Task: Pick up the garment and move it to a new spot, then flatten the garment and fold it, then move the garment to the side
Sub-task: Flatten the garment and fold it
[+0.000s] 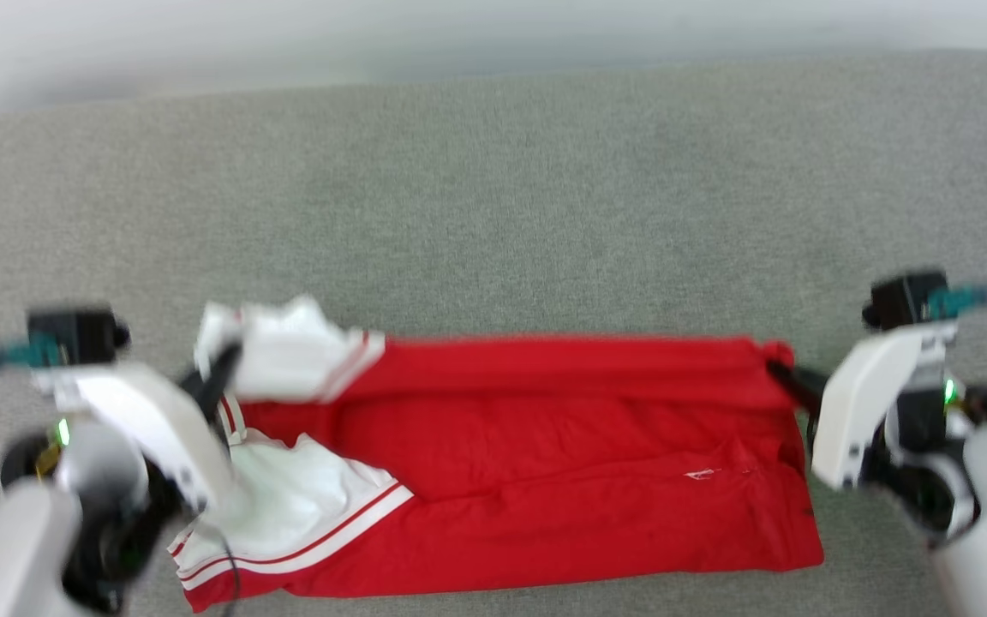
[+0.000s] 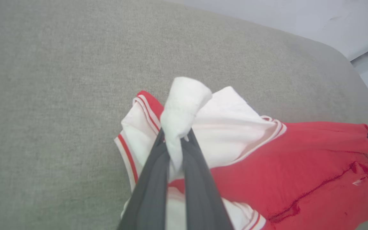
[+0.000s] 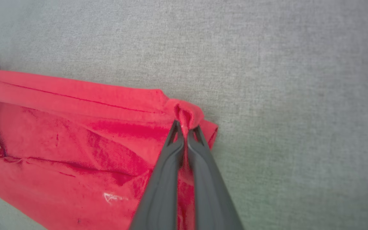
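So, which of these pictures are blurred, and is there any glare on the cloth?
Head view: the arms and the lifted part of the garment are smeared, the rest fairly sharp. Left wrist view: sleeve fairly crisp, the left hand slightly soft. Right wrist view: seams sharp, the right hand blurs near the bottom edge. Light is even; no glare.

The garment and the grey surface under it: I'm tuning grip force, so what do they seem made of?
The garment: thin soft cloth, matte, probably a jersey knit; it creases and bunches easily. The grey surface: matte upholstery fabric, apparently woven, judging by its fine speckled texture.
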